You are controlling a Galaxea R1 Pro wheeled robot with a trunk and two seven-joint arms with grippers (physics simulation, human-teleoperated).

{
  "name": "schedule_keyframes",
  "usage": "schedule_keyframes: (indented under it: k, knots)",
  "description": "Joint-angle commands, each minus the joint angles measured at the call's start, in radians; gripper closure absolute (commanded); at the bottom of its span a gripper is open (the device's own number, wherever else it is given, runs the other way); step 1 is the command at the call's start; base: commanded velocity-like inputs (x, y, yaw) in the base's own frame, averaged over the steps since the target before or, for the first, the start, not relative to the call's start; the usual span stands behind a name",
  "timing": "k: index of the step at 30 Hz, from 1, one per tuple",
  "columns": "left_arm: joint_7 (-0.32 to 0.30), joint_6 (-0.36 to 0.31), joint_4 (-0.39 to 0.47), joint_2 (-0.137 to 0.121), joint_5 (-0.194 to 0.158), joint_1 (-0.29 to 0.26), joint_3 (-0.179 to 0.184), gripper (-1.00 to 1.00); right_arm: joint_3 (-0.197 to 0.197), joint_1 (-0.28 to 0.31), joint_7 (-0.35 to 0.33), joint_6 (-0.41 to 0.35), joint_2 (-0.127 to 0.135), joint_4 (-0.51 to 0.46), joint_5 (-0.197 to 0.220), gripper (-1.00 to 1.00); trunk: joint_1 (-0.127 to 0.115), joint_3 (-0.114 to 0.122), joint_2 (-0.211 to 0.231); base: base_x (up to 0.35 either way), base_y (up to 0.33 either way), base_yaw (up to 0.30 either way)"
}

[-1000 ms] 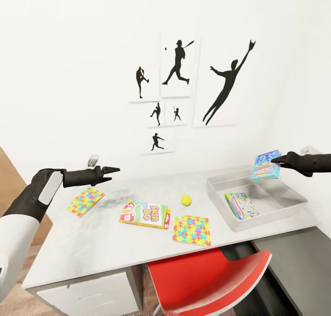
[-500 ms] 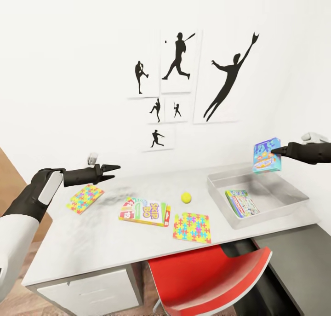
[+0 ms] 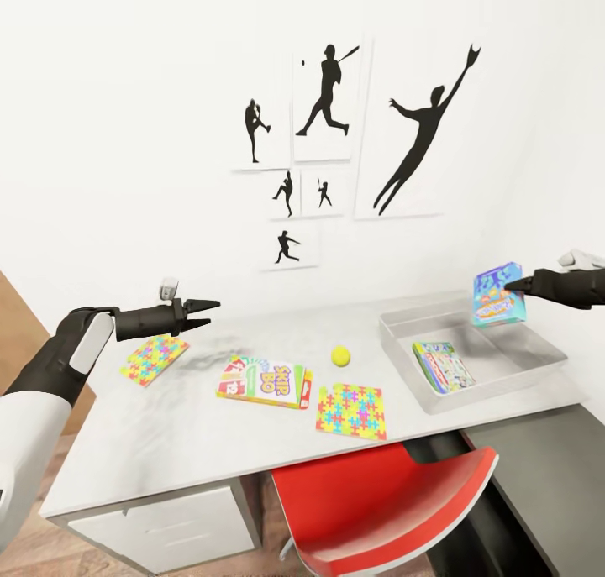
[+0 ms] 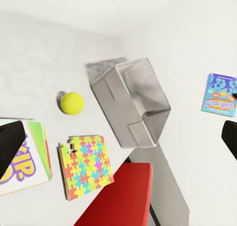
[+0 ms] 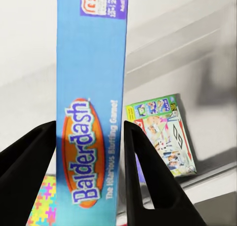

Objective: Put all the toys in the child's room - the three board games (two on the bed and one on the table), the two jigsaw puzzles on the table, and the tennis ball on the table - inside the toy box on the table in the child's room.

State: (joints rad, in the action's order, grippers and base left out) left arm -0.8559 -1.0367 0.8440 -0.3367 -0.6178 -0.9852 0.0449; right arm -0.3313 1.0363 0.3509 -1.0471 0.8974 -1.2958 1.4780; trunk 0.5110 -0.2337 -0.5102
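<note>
Blue and upright, the smaller board game (image 3: 497,295), a Balderdash box (image 5: 91,107), is pinched between the two black fingers of the right gripper (image 3: 509,287) and hangs in the air above the far right corner of the toy box (image 3: 538,348). The toy box, a shallow light-grey bin, sits on the right end of the table (image 3: 168,451). Inside the toy box, against its near left wall, the green board game (image 3: 443,367) leans at a tilt.

To the left of the toy box on the table, the small yellow-green tennis ball (image 3: 340,356) rests apart from everything else. Nearer the front edge than the ball, one jigsaw puzzle (image 3: 352,411) lies flat. Left of that puzzle, almost touching it, the white, red and yellow SKIP-BO board game (image 3: 265,382) also lies flat. Much further from the toy box, toward the left end of the table, lies the second jigsaw puzzle (image 3: 154,359).

The left gripper (image 3: 206,312) hovers above the table beside that second puzzle, its pointed fingers wide apart and empty.

A red chair (image 3: 395,510) is tucked under the table, in front and to the left of the toy box. On the white wall behind hang black baseball silhouettes (image 3: 323,98).
</note>
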Motion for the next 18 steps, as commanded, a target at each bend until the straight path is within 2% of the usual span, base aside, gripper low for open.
schedule_keyframes:
  k: [1,7,18]
  knots:
    - [-0.003,-0.003,0.000,-0.001,0.000,-0.001,0.003,-1.00,-0.003,0.002,0.010,0.000,0.003,0.000,0.013,1.00,0.000,-0.004,-0.002,0.000,0.000,0.000]
    - [-0.003,-0.003,0.000,-0.001,0.000,-0.001,0.004,-1.00,-0.003,0.002,0.008,0.000,0.022,0.006,0.014,1.00,0.000,-0.014,-0.002,0.000,0.000,-0.054]
    - [-0.005,-0.003,0.000,-0.001,0.000,-0.001,0.002,-1.00,-0.018,0.002,0.008,0.000,0.025,0.017,0.015,1.00,0.000,-0.032,-0.002,0.000,0.000,-0.074]
